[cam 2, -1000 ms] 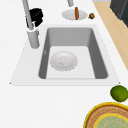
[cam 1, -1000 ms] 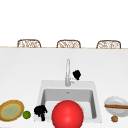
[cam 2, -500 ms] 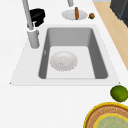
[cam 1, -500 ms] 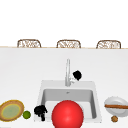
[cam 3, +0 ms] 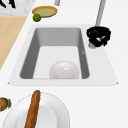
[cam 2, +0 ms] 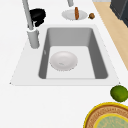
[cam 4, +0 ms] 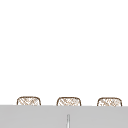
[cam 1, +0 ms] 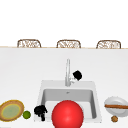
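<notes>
My right hand (cam 1: pixel 77 74) is just right of the grey faucet (cam 1: pixel 67 72), at its base. In the right side view the same hand (cam 3: pixel 99 36) has its fingers curled round the faucet's short handle, and in the left side view it (cam 2: pixel 37 16) sits behind the spout (cam 2: pixel 29 18). My left hand (cam 1: pixel 40 111) hangs at the sink's front left corner, beside a green lime (cam 1: pixel 26 114). A round red shape (cam 1: pixel 67 115) lies at the front of the sink (cam 1: pixel 92 100). From the sides it does not show; a white bowl (cam 2: pixel 63 60) sits on the basin floor.
A yellow-rimmed woven plate (cam 1: pixel 11 111) lies left of the lime. Right of the sink, a white plate (cam 1: pixel 115 103) carries a brown stick-shaped item (cam 3: pixel 33 110), with a small brown nut-like thing (cam 1: pixel 114 118) beside it. Three wicker chair backs (cam 1: pixel 68 44) line the far counter edge.
</notes>
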You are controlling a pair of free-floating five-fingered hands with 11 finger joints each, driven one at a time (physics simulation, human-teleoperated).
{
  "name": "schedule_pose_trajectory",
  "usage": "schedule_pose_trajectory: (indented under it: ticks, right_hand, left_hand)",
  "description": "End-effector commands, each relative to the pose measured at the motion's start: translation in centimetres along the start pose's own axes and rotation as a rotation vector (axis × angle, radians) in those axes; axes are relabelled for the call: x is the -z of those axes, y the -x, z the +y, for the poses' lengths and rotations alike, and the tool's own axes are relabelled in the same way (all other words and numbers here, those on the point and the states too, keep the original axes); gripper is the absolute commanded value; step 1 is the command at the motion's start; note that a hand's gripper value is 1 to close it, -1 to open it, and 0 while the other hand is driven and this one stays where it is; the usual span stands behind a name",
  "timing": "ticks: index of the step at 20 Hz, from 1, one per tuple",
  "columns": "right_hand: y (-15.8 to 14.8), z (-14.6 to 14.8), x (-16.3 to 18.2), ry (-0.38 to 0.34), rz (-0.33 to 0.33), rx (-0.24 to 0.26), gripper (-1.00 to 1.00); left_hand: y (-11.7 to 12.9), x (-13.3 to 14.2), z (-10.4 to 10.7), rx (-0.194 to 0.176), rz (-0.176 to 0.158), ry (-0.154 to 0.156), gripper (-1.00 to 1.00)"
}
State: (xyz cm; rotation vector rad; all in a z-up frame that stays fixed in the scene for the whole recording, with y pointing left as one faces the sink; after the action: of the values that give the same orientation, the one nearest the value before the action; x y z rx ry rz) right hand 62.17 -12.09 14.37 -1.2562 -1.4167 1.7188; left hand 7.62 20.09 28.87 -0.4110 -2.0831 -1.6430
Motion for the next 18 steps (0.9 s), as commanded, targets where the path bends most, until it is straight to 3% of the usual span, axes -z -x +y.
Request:
schedule_pose_trajectory:
  ticks: [1, 4, 12, 18]
  right_hand:
    - [0.2, 0.1, 0.6, -0.059, -0.018, 0.071, 1.0]
    - [0.9, -1.9, 1.4, -0.074, -0.015, 0.051, 1.0]
    - [0.7, -2.8, 2.7, -0.242, -0.025, 0.138, 1.0]
    - [0.8, -3.2, 3.9, -0.359, -0.034, 0.156, 1.0]
  left_hand:
    - [0.0, 0.0, 0.0, 0.0, 0.0, 0.0, 0.0]
    - [0.0, 0.0, 0.0, 0.0, 0.0, 0.0, 0.0]
    - [0.0, 0.0, 0.0, 0.0, 0.0, 0.0, 0.0]
    - [0.0, 0.0, 0.0, 0.0, 0.0, 0.0, 0.0]
